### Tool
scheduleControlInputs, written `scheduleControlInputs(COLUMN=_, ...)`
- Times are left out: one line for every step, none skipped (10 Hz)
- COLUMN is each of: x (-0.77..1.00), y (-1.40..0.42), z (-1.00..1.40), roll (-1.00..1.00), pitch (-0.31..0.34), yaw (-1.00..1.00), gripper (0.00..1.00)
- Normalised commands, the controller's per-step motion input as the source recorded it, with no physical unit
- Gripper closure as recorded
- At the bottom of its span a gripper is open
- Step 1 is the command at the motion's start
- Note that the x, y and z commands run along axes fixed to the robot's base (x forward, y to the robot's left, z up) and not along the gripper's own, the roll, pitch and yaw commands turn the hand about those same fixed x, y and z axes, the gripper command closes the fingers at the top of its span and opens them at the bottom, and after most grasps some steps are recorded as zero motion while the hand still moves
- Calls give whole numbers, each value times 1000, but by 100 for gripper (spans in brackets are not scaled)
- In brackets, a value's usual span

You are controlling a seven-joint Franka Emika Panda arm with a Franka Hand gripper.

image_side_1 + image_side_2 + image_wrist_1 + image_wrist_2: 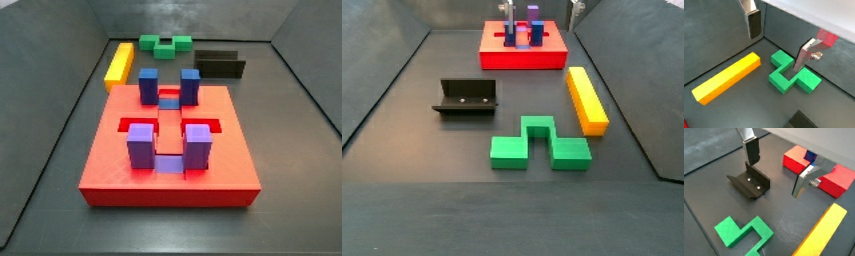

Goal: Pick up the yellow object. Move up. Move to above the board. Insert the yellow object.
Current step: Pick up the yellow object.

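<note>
One yellow object [587, 98] lies flat on the dark surface [422, 200], untouched, just beside the single green notched block [539, 143] and close to the one red board [168, 160]. The board carries four upright posts, two blue [148, 85] and two purple [140, 147] (a short piece of the same colour sits between each pair). One fixture [465, 97] stands alone on the surface. The claw [779, 41] hangs in the air above the surface, jaws wide, nothing between the two fingers [753, 22]; in a side view both finger tips show at the board [575, 12].

The gripper [777, 42] hangs open above the floor (nothing between its fingers).
</note>
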Motion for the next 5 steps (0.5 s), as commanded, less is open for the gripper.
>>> scheduleControlInputs(x=131, y=-154, z=-80, roll=-6, pitch=0, yaw=0, gripper=0)
scheduleControlInputs(x=-157, y=-440, z=-146, roll=21, pitch=-104, yaw=151, gripper=0)
scheduleControlInputs(x=-226, y=-569, z=-86, roll=54, pitch=-114, yaw=209, gripper=0)
scheduleControlInputs(x=-334, y=-540, z=-166, roll=93, pitch=-107, yaw=243, gripper=0)
scheduleControlInputs(x=-523, y=-500, z=-234, roll=196, pitch=-131, yaw=169, gripper=0)
